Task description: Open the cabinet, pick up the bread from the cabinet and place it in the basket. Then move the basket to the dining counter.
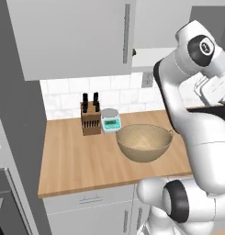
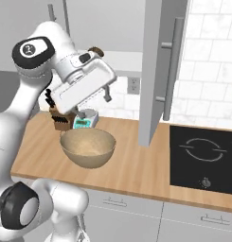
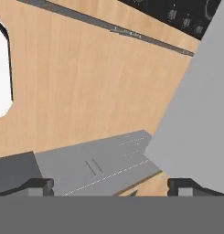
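Wood counter (image 2: 136, 165) backed by white tiles, cabinet (image 2: 153, 71) door swinging open edge-on beside the hob (image 2: 202, 156). Gripper (image 3: 111, 185) is hanging high by the shelf, jaws spread wide, holding nothing. Bread (image 2: 95, 51) is sitting on the cabinet shelf just behind the hand, level with it. Basket (image 2: 87, 146) is sitting empty on the counter right below.
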